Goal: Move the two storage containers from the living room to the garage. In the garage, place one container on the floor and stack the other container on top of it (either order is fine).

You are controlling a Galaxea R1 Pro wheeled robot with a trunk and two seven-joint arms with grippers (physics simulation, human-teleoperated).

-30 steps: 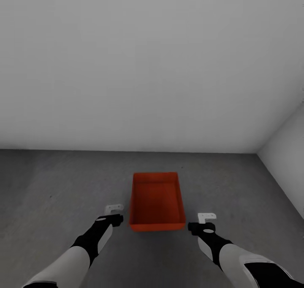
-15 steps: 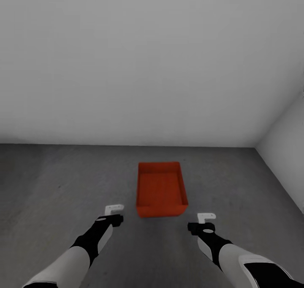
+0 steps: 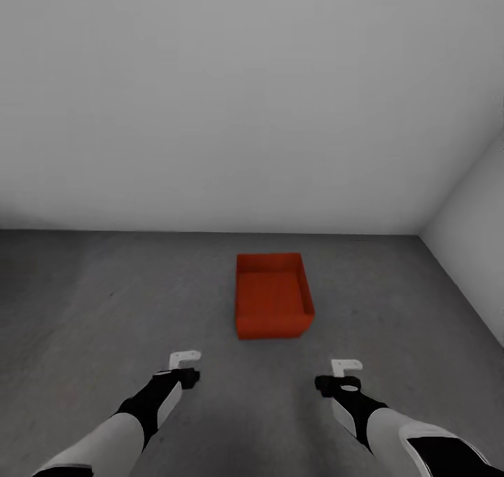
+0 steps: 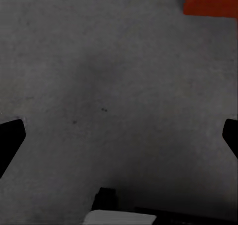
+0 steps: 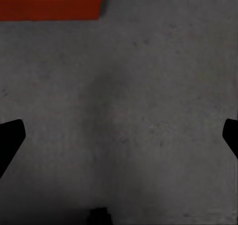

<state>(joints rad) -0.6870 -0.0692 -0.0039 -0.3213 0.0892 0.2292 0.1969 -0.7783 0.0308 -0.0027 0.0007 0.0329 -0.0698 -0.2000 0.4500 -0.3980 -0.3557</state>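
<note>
Storage container (image 3: 273, 302) matt orange-red, smooth; floor (image 3: 105, 302) rough mottled grey concrete.

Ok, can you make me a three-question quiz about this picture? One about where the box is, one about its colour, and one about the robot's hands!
1. Where does the box sit?
A. on a table
B. on the floor, ahead of the grippers
C. in the left gripper

2. What colour is the box?
A. blue
B. green
C. orange-red

3. How are the left gripper and the right gripper?
A. both open and holding nothing
B. both shut on the box
C. one holding the box by its rim

Answers:
1. B, since the head view shows it resting on the grey concrete, beyond both grippers.
2. C, as its walls and bottom are all orange-red.
3. A, because each wrist view shows the fingers spread wide with only floor between them.
</note>
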